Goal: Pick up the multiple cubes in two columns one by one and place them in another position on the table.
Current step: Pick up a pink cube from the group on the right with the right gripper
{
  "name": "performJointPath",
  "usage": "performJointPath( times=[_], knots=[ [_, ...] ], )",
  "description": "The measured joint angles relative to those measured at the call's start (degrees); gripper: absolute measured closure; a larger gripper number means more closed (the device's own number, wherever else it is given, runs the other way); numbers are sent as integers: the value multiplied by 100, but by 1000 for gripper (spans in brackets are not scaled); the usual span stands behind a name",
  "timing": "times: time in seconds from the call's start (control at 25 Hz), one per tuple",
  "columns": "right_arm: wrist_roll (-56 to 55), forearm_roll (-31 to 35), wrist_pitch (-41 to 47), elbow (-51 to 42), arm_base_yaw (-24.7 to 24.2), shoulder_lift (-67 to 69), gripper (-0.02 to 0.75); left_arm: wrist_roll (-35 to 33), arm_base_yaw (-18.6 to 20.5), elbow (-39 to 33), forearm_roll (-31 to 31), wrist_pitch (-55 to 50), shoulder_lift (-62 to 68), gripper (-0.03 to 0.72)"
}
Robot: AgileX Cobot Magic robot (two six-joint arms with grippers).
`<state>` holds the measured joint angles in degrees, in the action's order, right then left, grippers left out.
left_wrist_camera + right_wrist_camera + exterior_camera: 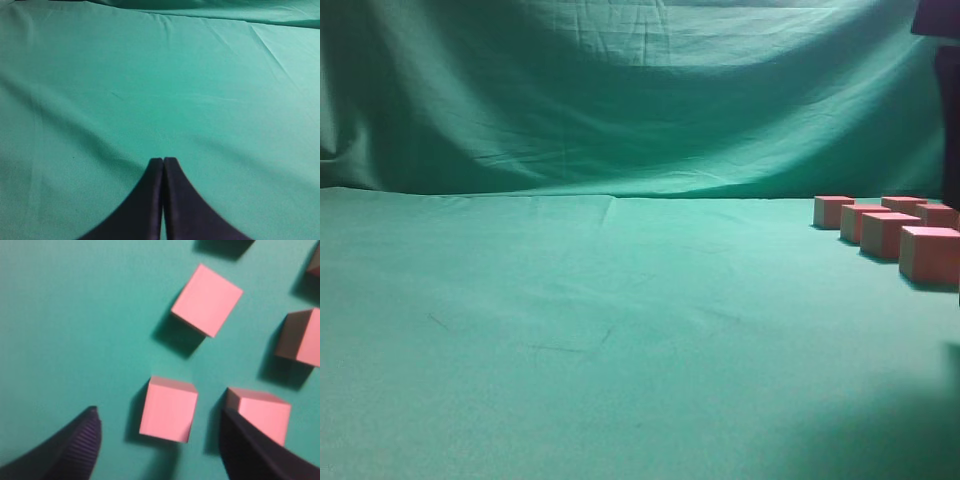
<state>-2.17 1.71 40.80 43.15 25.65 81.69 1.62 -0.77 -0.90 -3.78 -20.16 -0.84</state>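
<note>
Several pinkish-red cubes (887, 233) stand in two columns at the far right of the teal table (600, 330). In the right wrist view my right gripper (159, 419) is open above them, with one cube (168, 408) between its two fingers and apart from both. Another cube (262, 412) sits beside the right finger, one (206, 299) lies further ahead, and one (301, 336) is at the right edge. My left gripper (163, 161) is shut and empty over bare cloth; it does not show in the exterior view.
A draped green cloth backdrop (620, 90) rises behind the table. A dark part of the right arm (947, 110) shows at the exterior view's right edge, above the cubes.
</note>
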Motion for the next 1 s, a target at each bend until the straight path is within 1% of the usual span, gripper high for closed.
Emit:
performJointPath(
  times=[0.04,0.08,0.16,0.2,0.24,0.76,0.8,0.84,0.96,1.0],
  knots=[
    [0,0,-56,0,0,0,244,0,0,0,0,0,0,688],
    [0,0,-90,0,0,0,257,0,0,0,0,0,0,688],
    [0,-4,-155,0,0,0,257,0,0,0,0,0,0,688],
    [0,-4,-188,0,10,11,216,0,0,0,0,0,0,688],
    [0,-4,-213,0,10,39,232,0,0,0,0,0,0,688],
    [-11,29,-441,9,10,892,232,0,0,0,0,0,0,688],
    [-11,29,-441,9,10,921,287,0,0,0,0,0,0,688],
    [-11,29,-453,9,10,937,319,0,0,0,0,0,0,688],
    [-11,29,-461,20,10,953,460,0,0,0,0,0,0,688],
    [-11,29,-437,37,10,953,482,0,0,0,0,0,0,688]
  ],
)
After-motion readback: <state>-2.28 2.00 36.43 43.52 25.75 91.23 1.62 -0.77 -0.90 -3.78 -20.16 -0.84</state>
